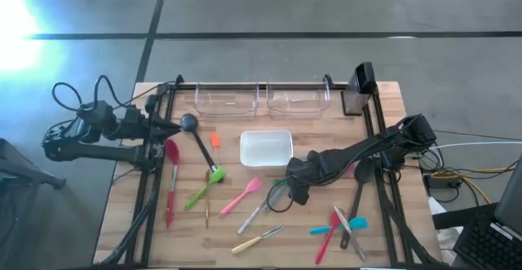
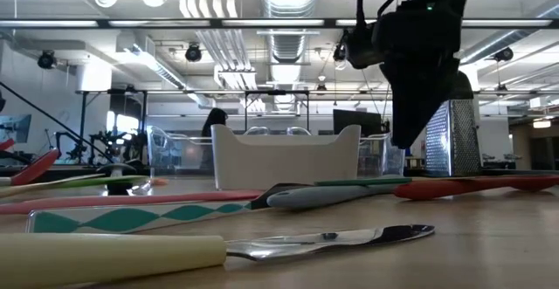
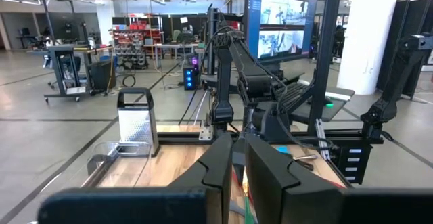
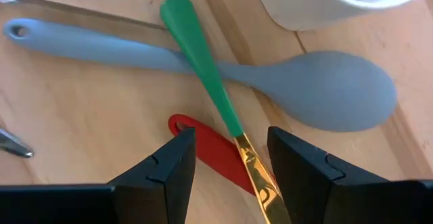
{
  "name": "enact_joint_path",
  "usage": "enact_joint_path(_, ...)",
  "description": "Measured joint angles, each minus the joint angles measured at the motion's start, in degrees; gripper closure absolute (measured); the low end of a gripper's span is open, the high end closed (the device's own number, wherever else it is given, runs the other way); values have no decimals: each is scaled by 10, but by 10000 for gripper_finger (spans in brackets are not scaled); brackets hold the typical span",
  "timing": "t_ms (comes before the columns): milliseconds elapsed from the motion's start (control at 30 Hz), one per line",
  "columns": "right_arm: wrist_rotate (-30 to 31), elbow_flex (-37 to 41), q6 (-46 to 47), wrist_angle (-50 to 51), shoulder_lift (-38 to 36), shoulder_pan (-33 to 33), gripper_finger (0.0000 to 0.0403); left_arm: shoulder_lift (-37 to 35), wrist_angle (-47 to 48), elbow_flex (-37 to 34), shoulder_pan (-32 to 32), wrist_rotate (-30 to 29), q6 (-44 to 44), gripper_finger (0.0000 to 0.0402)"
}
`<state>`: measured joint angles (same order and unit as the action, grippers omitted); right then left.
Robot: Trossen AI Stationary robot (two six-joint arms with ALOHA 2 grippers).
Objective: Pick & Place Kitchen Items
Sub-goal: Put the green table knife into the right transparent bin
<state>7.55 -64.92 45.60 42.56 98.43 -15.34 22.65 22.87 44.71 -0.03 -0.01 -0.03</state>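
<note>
Now the right gripper hangs parted over the green-handled utensil.

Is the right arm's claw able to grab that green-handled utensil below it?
Probably yes: the right gripper is open, its fingers straddling the green-handled utensil, which lies on top of the grey spoon with nothing above it.

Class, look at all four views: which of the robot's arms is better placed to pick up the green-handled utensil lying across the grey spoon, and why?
The right. Its right gripper hangs open right over the green-handled utensil, fingers either side of its gold shaft, where it crosses the red utensil. The left gripper waits shut at the table's far left edge.
</note>
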Motion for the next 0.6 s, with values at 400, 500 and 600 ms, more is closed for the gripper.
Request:
enact_joint_path(400,1,61,10,-88,-1,6,227,0,0,0,0,0,0,357)
enact_joint_path(500,1,75,10,-102,-1,9,227,0,0,0,0,0,0,354)
enact_joint_path(600,0,83,10,-105,-1,11,227,0,0,0,0,0,0,354)
